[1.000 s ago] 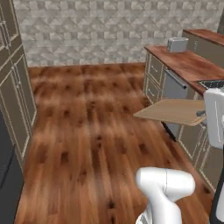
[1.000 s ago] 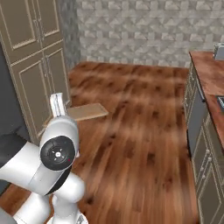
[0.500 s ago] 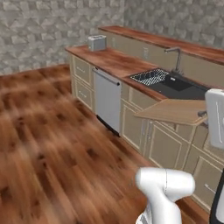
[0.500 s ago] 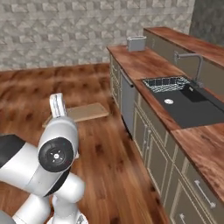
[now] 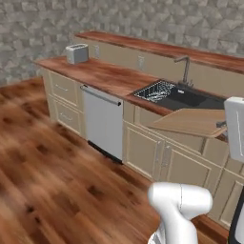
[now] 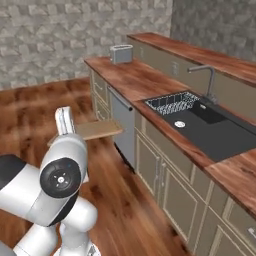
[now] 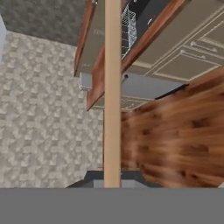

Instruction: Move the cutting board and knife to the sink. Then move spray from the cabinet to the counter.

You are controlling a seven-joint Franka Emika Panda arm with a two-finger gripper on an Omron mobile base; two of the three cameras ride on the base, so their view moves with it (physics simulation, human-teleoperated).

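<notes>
We have the thin flat rectangular cutting board of light tan wood [image 5: 193, 122] up in the air, held level. In the left base view it sits at 3 o'clock, its right end meeting the white hand of the arm. Its far edge hangs just in front of the glossy red-brown wood-grain desk [image 5: 102, 75] and overlaps the near rim of the large dark grey-black sink [image 5: 190, 99].

From the right base view the board [image 6: 95, 130] pokes out at 9 o'clock, to the right of the white forearm. Here it floats above the wooden floor [image 6: 35, 105], clearly short of the desk [image 6: 137, 80]. The sink [image 6: 212, 131] lies at 3 o'clock, well apart from the board, with a wire rack [image 6: 172, 102] in its left part.

In the hand view we look straight along the board's edge [image 7: 112, 87], a tall tan strip running from 12 o'clock down to the gripper [image 7: 112, 180] at 6 o'clock. The gripper is clamped tight on the board's near edge, jaws pressed on either face of the thin wood.

A grey toaster [image 5: 76, 53] stands on the desk at 11 o'clock in the left base view, far from the board. A stainless dishwasher front [image 5: 103, 124] sits below the desk at 9 o'clock of the board. A curved tap [image 6: 207, 82] rises behind the sink.
</notes>
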